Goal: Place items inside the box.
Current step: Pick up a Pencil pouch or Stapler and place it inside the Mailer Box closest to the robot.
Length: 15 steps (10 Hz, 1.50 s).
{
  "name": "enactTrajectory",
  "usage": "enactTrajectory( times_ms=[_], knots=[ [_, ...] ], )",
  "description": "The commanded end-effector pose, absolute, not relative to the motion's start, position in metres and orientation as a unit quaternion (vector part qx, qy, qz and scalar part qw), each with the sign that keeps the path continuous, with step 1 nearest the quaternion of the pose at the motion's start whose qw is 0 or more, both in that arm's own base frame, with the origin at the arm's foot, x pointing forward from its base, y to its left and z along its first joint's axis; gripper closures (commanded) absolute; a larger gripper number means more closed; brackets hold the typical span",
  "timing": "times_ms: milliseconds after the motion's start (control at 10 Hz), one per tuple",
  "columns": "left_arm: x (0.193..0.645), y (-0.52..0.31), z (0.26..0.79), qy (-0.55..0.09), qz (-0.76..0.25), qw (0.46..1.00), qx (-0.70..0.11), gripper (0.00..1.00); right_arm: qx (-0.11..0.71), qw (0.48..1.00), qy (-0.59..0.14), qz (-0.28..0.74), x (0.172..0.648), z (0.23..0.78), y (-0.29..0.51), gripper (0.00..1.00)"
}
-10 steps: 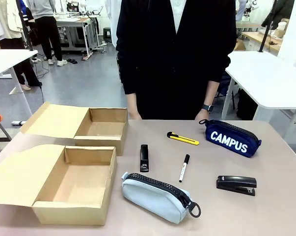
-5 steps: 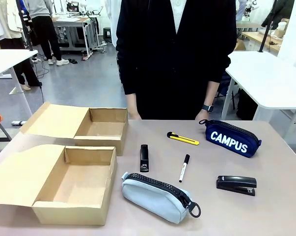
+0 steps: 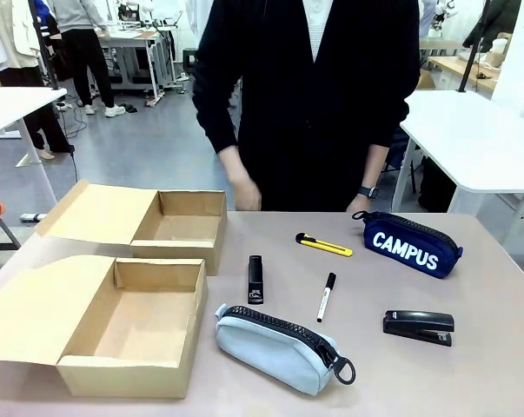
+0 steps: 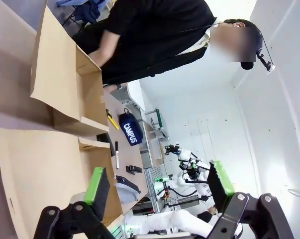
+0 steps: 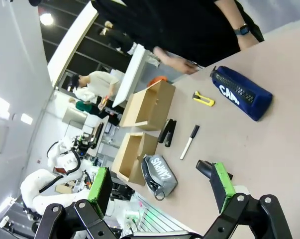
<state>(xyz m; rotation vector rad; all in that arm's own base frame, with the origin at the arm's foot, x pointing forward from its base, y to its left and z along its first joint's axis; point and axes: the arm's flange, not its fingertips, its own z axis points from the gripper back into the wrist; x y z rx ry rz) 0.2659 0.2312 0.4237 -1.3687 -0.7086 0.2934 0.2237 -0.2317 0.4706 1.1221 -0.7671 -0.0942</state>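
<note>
Two claws, left claw (image 4: 158,183) and right claw (image 5: 160,183), are hanging spread apart, empty. Grey pouch (image 3: 275,352), navy pouch (image 3: 409,245), knife (image 3: 324,245), staplers (image 3: 255,279) (image 3: 418,327) and marker (image 3: 326,298) are lying on the table (image 3: 487,365), right of both boxes (image 3: 127,380) (image 3: 176,250).

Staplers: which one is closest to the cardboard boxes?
The narrow-looking stapler just left of the white marker, beside the boxes; the other stapler lies far right.

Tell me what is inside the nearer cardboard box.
Nothing visible: the nearer box shows bare cardboard floor. Its near wall hides the floor strip just behind it.
</note>
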Motion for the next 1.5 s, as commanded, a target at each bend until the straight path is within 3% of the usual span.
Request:
enactTrajectory(
  times_ms=[0, 200, 400, 600, 1000, 1100, 1200, 1300, 1400],
  knots=[
    [0.269, 0.230, 0.425, -0.329, 0.123, 0.704, -0.617, 0.00, 0.518, 0.777, -0.353, -0.043, 0.224, 0.472, -0.232, 0.00],
    [0.269, 0.230, 0.425, -0.329, 0.123, 0.704, -0.617, 0.00, 0.497, 0.796, -0.336, 0.074, 0.255, 0.479, -0.150, 0.00],
    [0.269, 0.230, 0.425, -0.329, 0.123, 0.704, -0.617, 0.00, 0.473, 0.821, -0.242, 0.208, 0.279, 0.472, -0.064, 0.00],
    [0.269, 0.230, 0.425, -0.329, 0.123, 0.704, -0.617, 0.00, 0.454, 0.846, -0.216, 0.176, 0.282, 0.462, -0.089, 0.00],
    [0.269, 0.230, 0.425, -0.329, 0.123, 0.704, -0.617, 0.00, 0.450, 0.821, -0.349, 0.042, 0.170, 0.455, -0.214, 0.00],
    [0.269, 0.230, 0.425, -0.329, 0.123, 0.704, -0.617, 0.00, 0.450, 0.847, -0.266, 0.095, 0.240, 0.473, -0.178, 0.00],
    [0.269, 0.230, 0.425, -0.329, 0.123, 0.704, -0.617, 0.00, 0.450, 0.847, -0.266, 0.095, 0.240, 0.473, -0.178, 0.00],
    [0.269, 0.230, 0.425, -0.329, 0.123, 0.704, -0.617, 0.00, 0.453, 0.833, -0.313, 0.044, 0.187, 0.467, -0.224, 0.00],
    [0.269, 0.230, 0.425, -0.329, 0.123, 0.704, -0.617, 0.00, 0.454, 0.837, -0.299, 0.060, 0.194, 0.465, -0.218, 0.00]
  ],
)
